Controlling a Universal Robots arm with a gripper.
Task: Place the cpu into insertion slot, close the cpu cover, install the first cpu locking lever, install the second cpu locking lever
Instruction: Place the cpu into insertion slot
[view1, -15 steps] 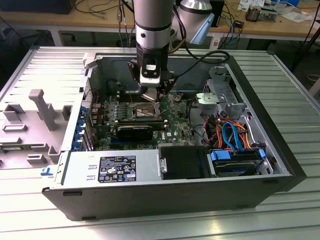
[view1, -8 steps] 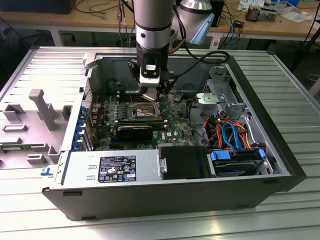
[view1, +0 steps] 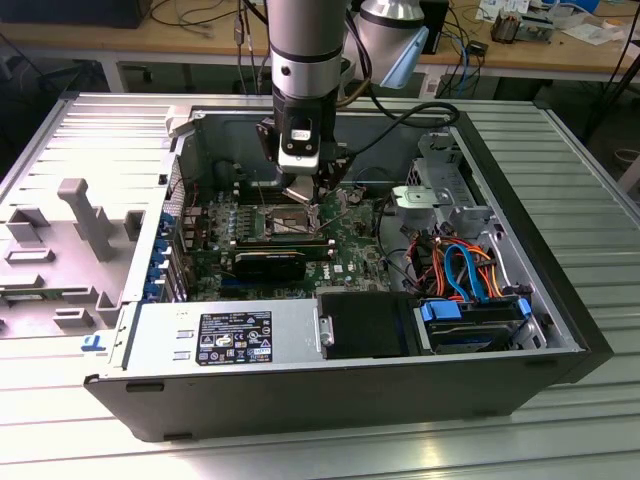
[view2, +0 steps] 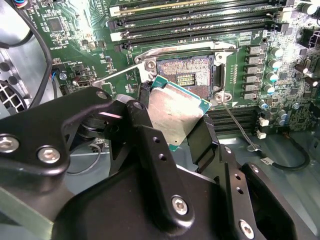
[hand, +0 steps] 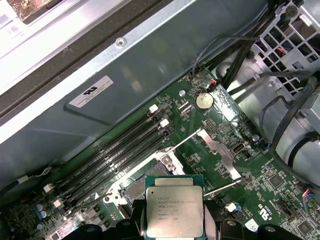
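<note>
My gripper (view2: 175, 114) is shut on the cpu (view2: 176, 111), a small square chip with a silvery top and green edge, its black fingers (view2: 202, 132) pressing two opposite sides. It hangs tilted just above the insertion slot (view2: 187, 75), a dark square socket with a silver rim on the green motherboard. In the first wrist view the cpu (hand: 174, 212) hides part of the insertion slot (hand: 134, 184). The cpu cover (hand: 218, 150) stands swung open beside the socket. A thin wire locking lever (view2: 236, 121) lies swung out. In the exterior view my gripper (view1: 301, 190) is inside the open case.
Black memory slots (view2: 200, 20) run alongside the socket. A long black ribbed block (view1: 270, 263), the silver power supply (view1: 225, 338), a drive with blue clips (view1: 470, 318) and coloured cables (view1: 460, 265) crowd the case. A grey plastic shroud (view1: 70, 240) lies at the exterior view's left.
</note>
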